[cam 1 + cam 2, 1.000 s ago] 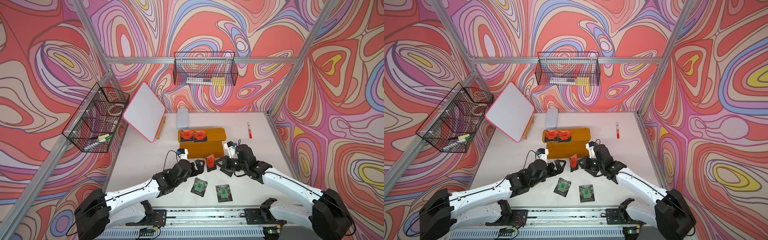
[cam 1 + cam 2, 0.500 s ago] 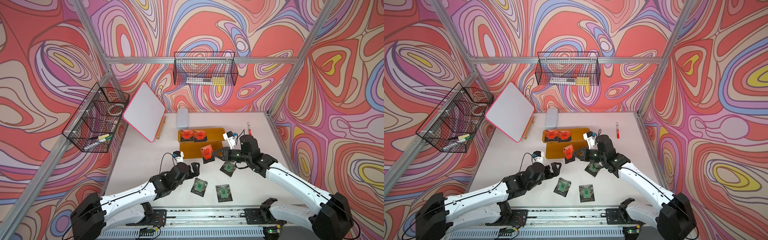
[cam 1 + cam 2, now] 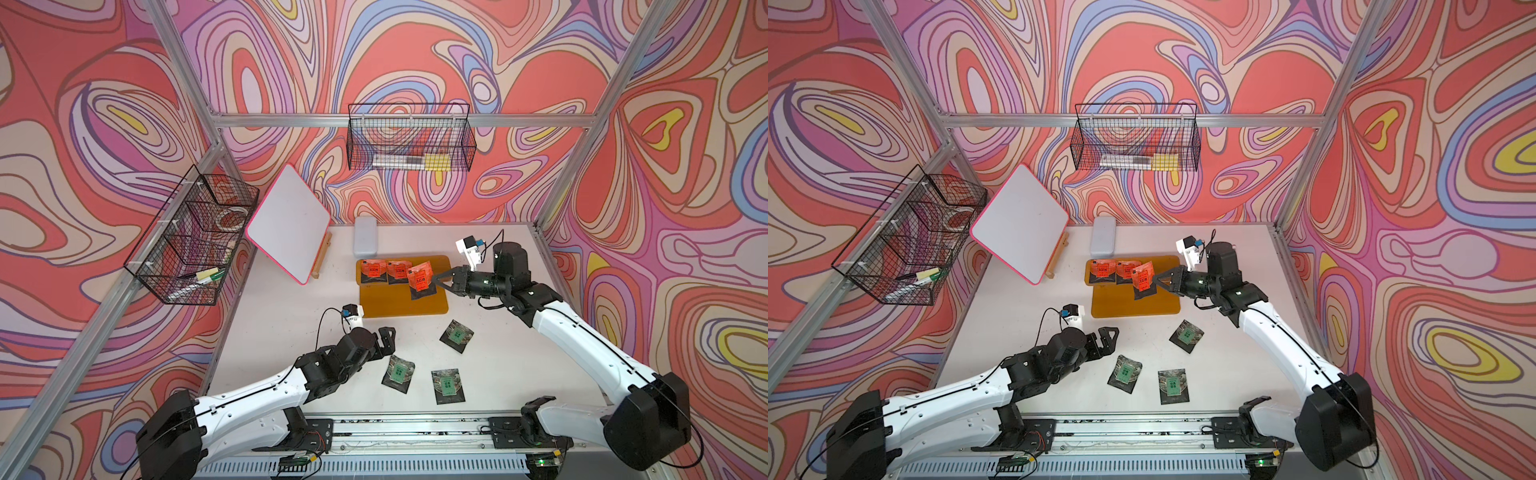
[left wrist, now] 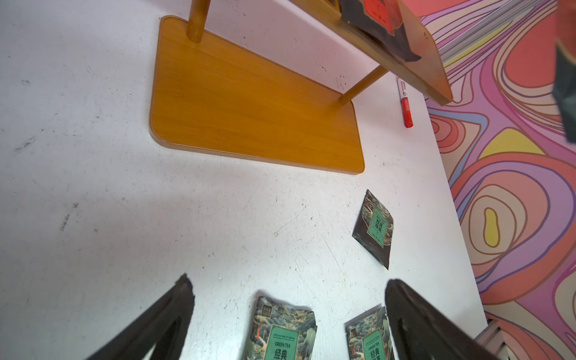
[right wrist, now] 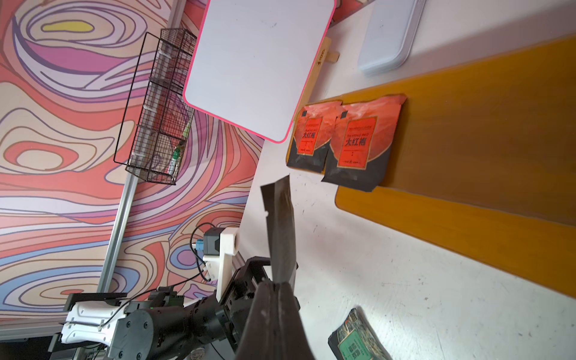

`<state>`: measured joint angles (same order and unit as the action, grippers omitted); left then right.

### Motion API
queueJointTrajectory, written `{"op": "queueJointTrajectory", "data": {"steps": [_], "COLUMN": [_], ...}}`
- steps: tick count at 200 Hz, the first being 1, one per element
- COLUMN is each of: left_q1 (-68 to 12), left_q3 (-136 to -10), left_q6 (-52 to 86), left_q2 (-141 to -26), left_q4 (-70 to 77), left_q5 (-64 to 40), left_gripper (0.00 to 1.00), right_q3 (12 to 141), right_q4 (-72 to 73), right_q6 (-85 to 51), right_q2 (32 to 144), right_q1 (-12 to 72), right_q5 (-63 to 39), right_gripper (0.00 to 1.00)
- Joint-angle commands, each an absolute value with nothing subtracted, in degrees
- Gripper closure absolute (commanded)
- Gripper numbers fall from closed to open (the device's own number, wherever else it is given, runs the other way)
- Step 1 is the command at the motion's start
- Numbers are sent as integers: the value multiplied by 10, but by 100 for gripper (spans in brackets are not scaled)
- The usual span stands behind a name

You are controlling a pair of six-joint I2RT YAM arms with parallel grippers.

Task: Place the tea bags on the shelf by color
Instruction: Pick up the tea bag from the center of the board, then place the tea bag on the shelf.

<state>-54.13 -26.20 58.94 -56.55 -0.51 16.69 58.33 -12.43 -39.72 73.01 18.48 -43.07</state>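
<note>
The orange-red tea bag (image 3: pixel 420 279), seemingly light and floppy, is pinched by its edge in the right gripper (image 3: pixel 435 280) just above the top tier of the shelf (image 3: pixel 395 305), while three green tea bags (image 3: pixel 398 373) are seen flat in front of the shelf, near the spread-open left gripper (image 3: pixel 388 343).

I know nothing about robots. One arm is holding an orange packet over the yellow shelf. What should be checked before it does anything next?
1. Grip: right gripper shut on the orange tea bag: ok.
2. Room on the top tier of the shelf, beside the placed orange bags: ok.
3. Held bag lying flat: not ok, it is tilted.
4. Its height above the tier: cannot tell.
5. Other arm: left gripper open, apart from the shelf: ok.
6. Three green tea bags off the shelf, lower tier bare for them: ok.
</note>
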Motion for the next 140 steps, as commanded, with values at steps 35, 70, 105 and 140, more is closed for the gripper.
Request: {"op": "queueJointTrajectory", "data": {"steps": [35, 70, 105, 140], "left_q1": [-544, -544, -544, -544], "left_q3": [-248, -246, -242, -238], "left_q6": [589, 591, 592, 593], "left_q2": [-565, -569, -567, -563], "left_q4": [-7, -2, 0, 0], "left_q5": [177, 174, 175, 177], "left_gripper": [1, 1, 1, 0], "right_q3": [601, 616, 642, 668], "right_q4": [-91, -81, -82, -85], "right_q6": [-397, -392, -387, -386], "right_q2": [785, 822, 863, 903], "right_q1": [121, 95, 85, 84], "right_q5": [-493, -509, -516, -523], "right_gripper": [100, 100, 100, 100]}}
